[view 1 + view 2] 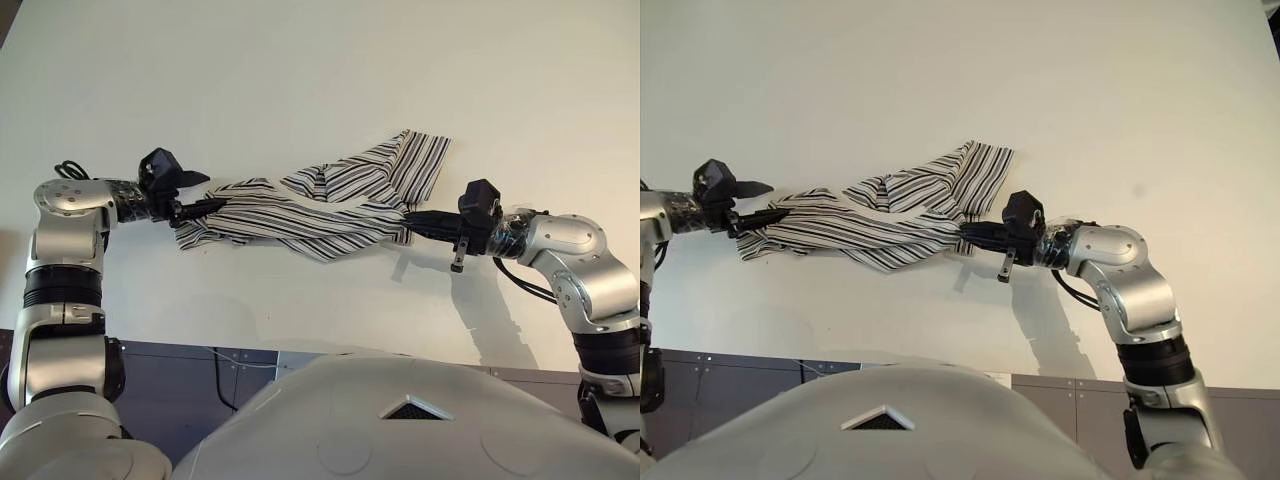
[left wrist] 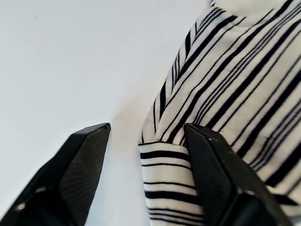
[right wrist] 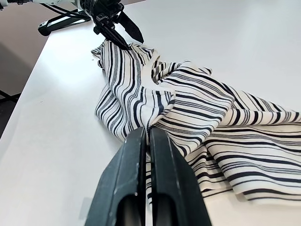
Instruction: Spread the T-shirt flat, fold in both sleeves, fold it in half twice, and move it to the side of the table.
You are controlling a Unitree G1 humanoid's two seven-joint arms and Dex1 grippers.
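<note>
Striped T-shirt [image 1: 310,215] on the white table [image 1: 300,80], held by the right gripper only. The garment is shown bunched into a long, creased band that runs from one gripper to the other near the table's front edge. One broader flap is turned up toward the far side at the right end. Neither sleeve can be told apart in the folds, and no neat fold line is to be seen.

The left gripper [image 2: 146,127] is placed at the left end of the cloth. Its fingers [image 2: 80,160] are spread apart, with a hemmed edge of the shirt lying between them and against one finger. No hold is taken there.

The right gripper [image 3: 148,132] is placed at the right end. Its fingers are pressed together on a raised ridge of cloth, which is pinched between them.

Progress, as judged from the lie of the cloth: the first step, spreading flat, is in hand and is not completed. The sleeves have not been folded in. Neither halving has been made, and the shirt has not been moved to the side of the table. Nearly the whole task is therefore judged to be left.
</note>
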